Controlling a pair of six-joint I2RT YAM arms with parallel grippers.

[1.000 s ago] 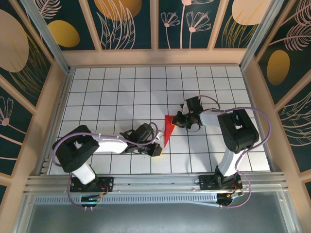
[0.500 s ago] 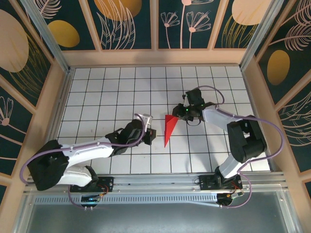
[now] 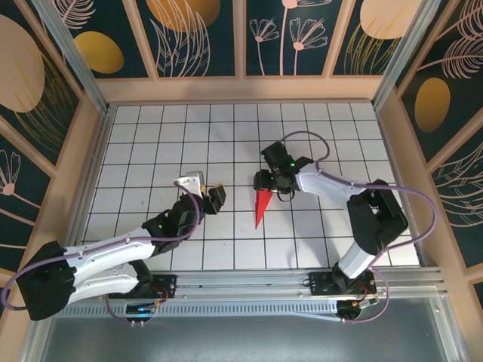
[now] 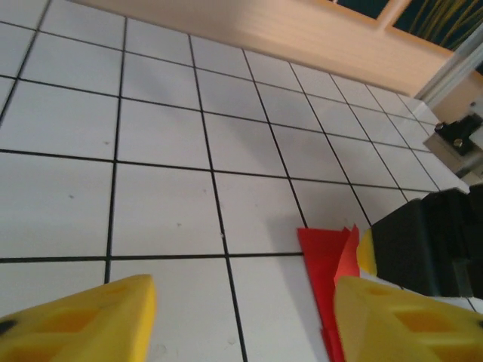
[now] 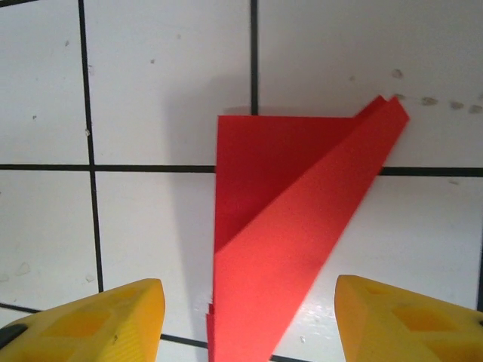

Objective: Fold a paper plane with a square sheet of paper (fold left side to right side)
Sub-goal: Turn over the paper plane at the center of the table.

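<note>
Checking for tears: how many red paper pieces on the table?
1. The thin bright red folded paper triangle lies with its wide end beneath the right end effector; a scrap hidden under it can't be excluded.

White tiled table (image 3: 151,136) with black grid lines (a few smudges in right wrist view). Dark floral wall panels (image 3: 204,38), wood frame (image 3: 241,89), metal rail (image 3: 241,283) at near edge.

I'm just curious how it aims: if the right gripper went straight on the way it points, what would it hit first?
Most likely the folded red paper: it lies straight ahead, between the open fingers of the right gripper, on the white gridded table. The distance left is unclear.
</note>
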